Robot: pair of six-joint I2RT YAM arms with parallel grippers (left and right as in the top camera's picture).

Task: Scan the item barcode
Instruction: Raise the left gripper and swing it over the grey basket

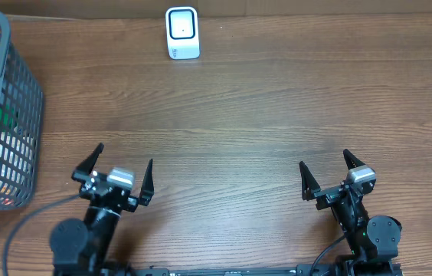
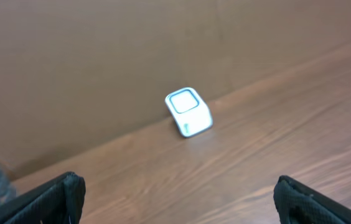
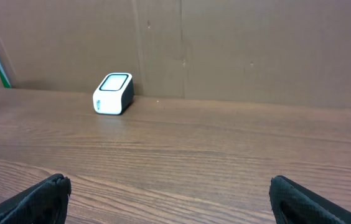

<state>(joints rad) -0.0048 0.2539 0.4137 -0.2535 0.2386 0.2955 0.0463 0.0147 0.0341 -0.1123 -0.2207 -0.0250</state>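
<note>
White scanner on wooden table

Grey mesh basket stands on the wooden table's left.

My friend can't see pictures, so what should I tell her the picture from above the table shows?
A small white scanner stands at the far edge of a wooden table. The left gripper and the right gripper, both black and open, are at the near edge holding nothing. A grey basket with things inside stands on the left.
</note>
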